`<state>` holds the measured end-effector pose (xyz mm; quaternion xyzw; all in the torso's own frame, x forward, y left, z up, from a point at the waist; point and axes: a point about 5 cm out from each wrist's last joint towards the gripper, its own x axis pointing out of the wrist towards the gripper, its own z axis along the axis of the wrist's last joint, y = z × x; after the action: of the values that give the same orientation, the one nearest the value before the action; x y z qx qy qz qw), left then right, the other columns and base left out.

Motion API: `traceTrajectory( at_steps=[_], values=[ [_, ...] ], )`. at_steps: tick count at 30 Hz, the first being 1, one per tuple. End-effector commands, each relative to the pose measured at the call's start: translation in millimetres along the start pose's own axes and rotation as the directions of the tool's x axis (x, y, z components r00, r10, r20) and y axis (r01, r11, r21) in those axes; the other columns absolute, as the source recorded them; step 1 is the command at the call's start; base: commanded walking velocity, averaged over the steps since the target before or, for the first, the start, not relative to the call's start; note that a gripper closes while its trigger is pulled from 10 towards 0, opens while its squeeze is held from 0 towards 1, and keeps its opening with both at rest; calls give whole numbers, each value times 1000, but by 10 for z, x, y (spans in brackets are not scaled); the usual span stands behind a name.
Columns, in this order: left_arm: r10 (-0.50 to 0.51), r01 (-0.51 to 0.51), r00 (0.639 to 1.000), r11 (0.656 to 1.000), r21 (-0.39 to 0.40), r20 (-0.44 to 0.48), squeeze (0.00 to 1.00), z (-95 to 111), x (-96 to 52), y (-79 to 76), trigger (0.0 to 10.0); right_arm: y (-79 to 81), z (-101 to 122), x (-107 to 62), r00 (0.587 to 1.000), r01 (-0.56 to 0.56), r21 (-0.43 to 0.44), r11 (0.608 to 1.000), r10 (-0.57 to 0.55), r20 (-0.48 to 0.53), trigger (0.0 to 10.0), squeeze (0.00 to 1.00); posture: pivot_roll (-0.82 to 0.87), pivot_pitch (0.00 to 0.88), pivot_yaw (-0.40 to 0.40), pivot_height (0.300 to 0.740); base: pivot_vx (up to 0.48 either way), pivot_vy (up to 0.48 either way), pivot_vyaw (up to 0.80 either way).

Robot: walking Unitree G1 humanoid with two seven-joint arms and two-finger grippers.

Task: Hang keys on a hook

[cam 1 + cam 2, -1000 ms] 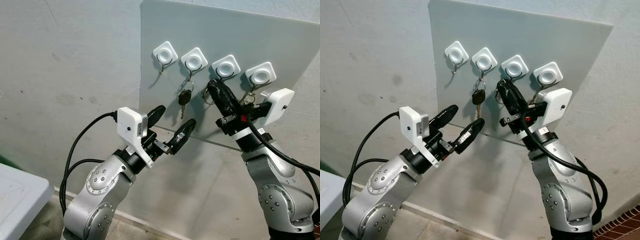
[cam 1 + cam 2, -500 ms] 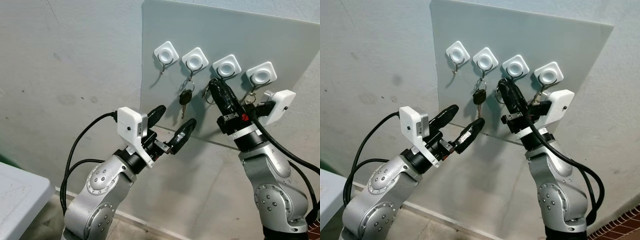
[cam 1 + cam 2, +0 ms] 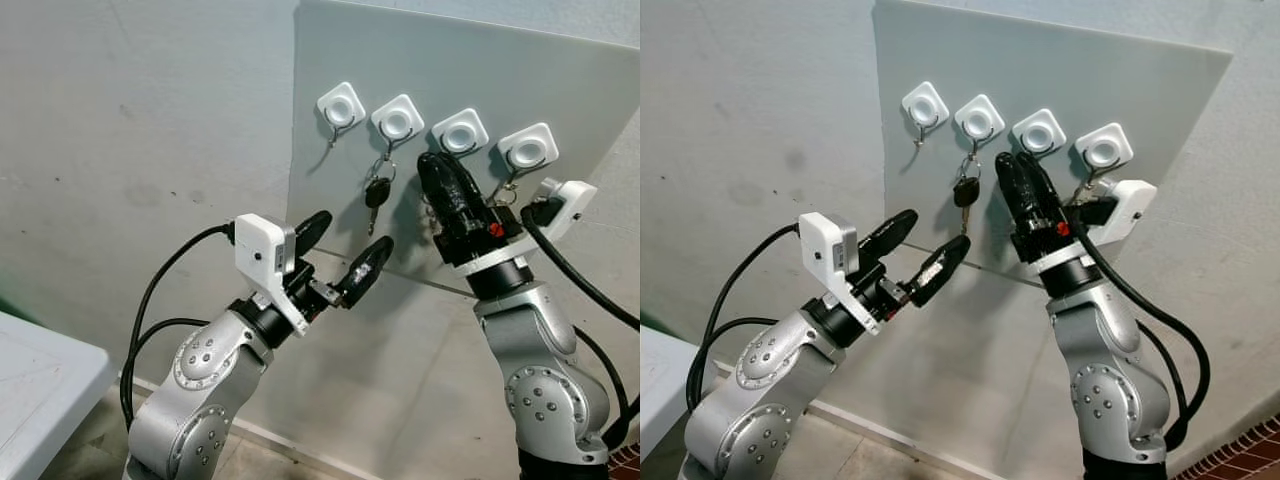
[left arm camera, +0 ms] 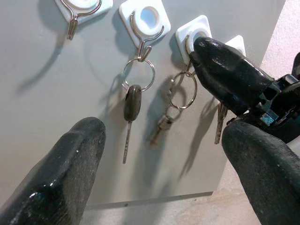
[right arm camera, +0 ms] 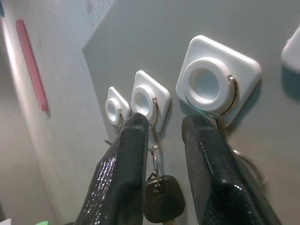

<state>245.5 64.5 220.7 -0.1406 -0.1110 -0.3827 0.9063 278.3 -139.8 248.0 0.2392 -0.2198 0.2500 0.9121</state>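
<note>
Grey panel (image 3: 560, 90) on the wall carries four white hook mounts in a row; the third hook (image 4: 189, 43) now bears the key ring (image 4: 183, 90) with its silver keys (image 4: 161, 125) hanging below, as the left wrist view shows. The hanging step appears complete or nearly so, and the next move calls for drawing the right gripper (image 5: 161, 126) back along its own axis without snagging the ring. The right arm is raised, forearm steep, fingers pointing up at the third hook; a narrow gap separates the fingers and nothing sits between them. The left gripper (image 3: 345, 245) is held lower and spread wide, empty, aimed at the panel. A black-headed key (image 3: 378, 193) hangs on the second hook (image 3: 390, 150).
</note>
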Motion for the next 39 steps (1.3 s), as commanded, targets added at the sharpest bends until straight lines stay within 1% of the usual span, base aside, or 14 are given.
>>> traceTrajectory(
  at_steps=[1, 9, 12, 14, 15, 16, 19, 20, 22, 25, 30, 34, 37, 39],
  values=[
    [-11, 11, 1000, 1000, 0, 12, 0, 36, -2, -31, 10000, -171, 63, -20, 994, 109, -11, 994, -109, 20, 10000, 0, 17, 22, -57, 740, 0, 0, 0],
    [-1, 1, 1000, 1000, 4, 14, 0, 39, 2, -19, 10000, -137, 132, -43, 994, 73, -5, 997, -72, 87, 10000, 0, 17, 22, -57, 740, 0, 0, 0],
    [10, -10, 1000, 1000, 3, 16, 0, 35, -5, -2, 10000, -101, 135, -77, 995, 48, -57, 997, -43, 91, 10000, 0, 17, 22, -57, 740, 0, 0, 0],
    [15, -15, 1000, 1000, 0, 17, 0, 32, -13, 2, 10000, -69, 105, -109, 997, 23, -92, 996, -16, 70, 10000, 0, 20, 24, -56, 740, 0, 0, 0],
    [15, -15, 1000, 1000, 0, 17, 0, 32, -13, 2, 10000, -69, 105, -109, 997, 23, -92, 996, -16, 70, 10000, 0, 20, 24, -56, 740, 0, 0, 0],
    [17, -17, 1000, 1000, -2, 17, 0, 28, -19, 4, 10000, -48, 73, -141, 999, 1, -128, 992, 5, 48, 10000, 0, 20, 24, -56, 740, 0, 0, 0],
    [36, -36, 999, 999, 1, 17, 0, 3, -47, 24, 10000, 22, -38, -284, 999, -53, -185, 981, 52, -13, 10000, 0, 20, 23, -57, 740, 0, 0, 0],
    [41, -41, 999, 999, 2, 19, 0, -1, -54, 31, 10000, 41, -65, -311, 998, -66, -176, 982, 62, -31, 10000, 0, 19, 20, -56, 740, 0, 0, 0],
    [49, -49, 999, 999, 2, 18, 0, -17, -66, 46, 10000, 68, -128, -370, 993, -98, -190, 977, 84, -81, 10000, 0, 17, 20, -56, 740, 0, 0, 0],
    [54, -54, 998, 999, 3, 9, 0, -47, -73, 57, 10000, 68, -197, -422, 988, -122, -209, 970, 99, -117, 10000, 0, 14, 17, -54, 740, 0, 0, 0],
    [66, -66, 998, 998, 13, 1, 0, -99, -88, 69, 10000, 18, -249, -480, 990, -98, -220, 971, 73, -119, 10000, 0, 11, 11, -52, 740, 0, 0, 0],
    [68, -68, 998, 998, 13, 0, 0, -104, -91, 69, 10000, -11, -239, -468, 994, -68, -222, 973, 47, -98, 10000, 0, 11, 11, -52, 740, 0, 0, 0],
    [65, -65, 998, 998, 11, 4, 0, -102, -89, 58, 10000, -43, -208, -429, 999, -26, -255, 966, 13, -51, 10000, 0, 13, 6, -50, 740, 0, 0, 0],
    [66, -66, 998, 998, 8, 6, 0, -100, -85, 58, 10000, -76, -160, -389, 999, 34, -333, 942, -35, 2, 10000, 0, 13, 6, -50, 740, 0, 0, 0]
  ],
)
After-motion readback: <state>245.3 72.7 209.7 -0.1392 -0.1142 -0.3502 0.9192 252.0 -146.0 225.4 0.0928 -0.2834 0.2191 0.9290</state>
